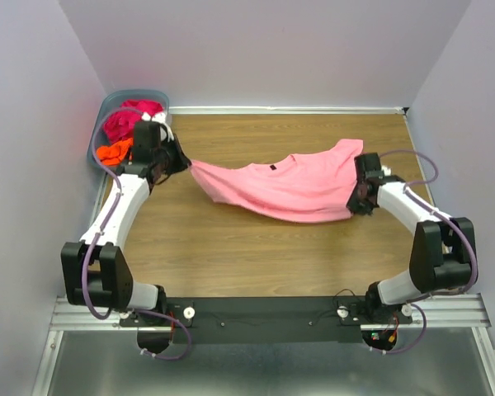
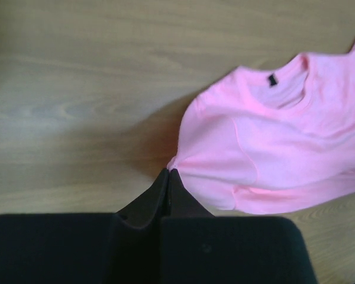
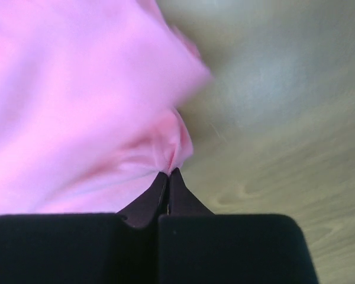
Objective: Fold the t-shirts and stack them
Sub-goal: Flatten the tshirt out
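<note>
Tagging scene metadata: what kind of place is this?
Probably a robot lab cell, not a home: wood-grain table boxed in by plain pale walls, aluminium mounting rail along its near edge.

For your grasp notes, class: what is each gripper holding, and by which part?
Both are shut on the light pink t-shirt: the left gripper pinches the cloth's edge at its own end, the right gripper the opposite end.

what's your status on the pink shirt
Left jaws, right jaws shut on pink t-shirt, one at each end. Shirt stretched between them over the table. Nothing in the way.
</note>
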Action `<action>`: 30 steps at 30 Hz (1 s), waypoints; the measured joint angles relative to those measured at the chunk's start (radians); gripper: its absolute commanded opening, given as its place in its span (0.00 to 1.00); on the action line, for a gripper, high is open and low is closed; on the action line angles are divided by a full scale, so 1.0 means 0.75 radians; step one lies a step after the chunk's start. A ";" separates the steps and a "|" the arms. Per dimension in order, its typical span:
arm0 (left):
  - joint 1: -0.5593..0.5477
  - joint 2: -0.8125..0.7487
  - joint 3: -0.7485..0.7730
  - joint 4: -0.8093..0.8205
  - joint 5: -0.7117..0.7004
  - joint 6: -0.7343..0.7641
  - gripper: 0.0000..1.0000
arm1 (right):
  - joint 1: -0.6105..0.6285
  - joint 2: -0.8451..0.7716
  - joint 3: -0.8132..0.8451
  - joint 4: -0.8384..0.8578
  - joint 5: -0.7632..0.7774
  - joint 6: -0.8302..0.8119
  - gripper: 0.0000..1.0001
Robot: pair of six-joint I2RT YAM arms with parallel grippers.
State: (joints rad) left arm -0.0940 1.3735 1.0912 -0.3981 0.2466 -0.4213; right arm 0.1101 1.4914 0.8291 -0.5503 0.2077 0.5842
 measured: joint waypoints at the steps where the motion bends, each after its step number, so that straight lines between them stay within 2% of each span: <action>1: 0.003 0.013 0.045 0.006 -0.004 -0.010 0.00 | 0.000 -0.001 0.087 -0.034 0.023 -0.017 0.01; 2: 0.004 0.035 0.112 0.010 -0.009 -0.020 0.00 | 0.001 -0.001 0.132 -0.049 0.036 -0.026 0.01; 5: 0.006 0.119 0.344 0.016 -0.020 -0.051 0.00 | 0.001 -0.005 0.466 -0.104 0.126 -0.082 0.01; 7: 0.016 0.183 0.569 0.030 -0.025 -0.086 0.00 | 0.001 -0.007 0.693 -0.108 0.200 -0.120 0.01; 13: 0.100 0.229 1.077 0.061 -0.038 -0.209 0.00 | -0.004 -0.006 1.311 -0.104 0.437 -0.273 0.01; 15: 0.109 0.213 1.194 0.102 -0.046 -0.241 0.00 | -0.008 -0.008 1.490 -0.092 0.504 -0.334 0.01; 17: 0.107 0.157 1.223 0.145 -0.051 -0.264 0.00 | -0.008 -0.014 1.617 -0.081 0.548 -0.392 0.01; 22: 0.104 -0.089 1.084 0.220 -0.071 -0.281 0.00 | -0.008 -0.123 1.623 -0.077 0.569 -0.490 0.01; 25: 0.104 -0.279 0.969 0.214 -0.103 -0.253 0.00 | -0.008 -0.284 1.494 -0.086 0.552 -0.545 0.01; 30: 0.103 -0.515 0.952 0.138 -0.224 -0.165 0.00 | 0.002 -0.578 1.355 -0.093 0.480 -0.618 0.01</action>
State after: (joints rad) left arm -0.0166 0.9871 1.8053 -0.2947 0.0788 -0.5449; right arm 0.1112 1.0580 1.8454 -0.6197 0.5678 0.1207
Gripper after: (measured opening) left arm 0.006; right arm 0.012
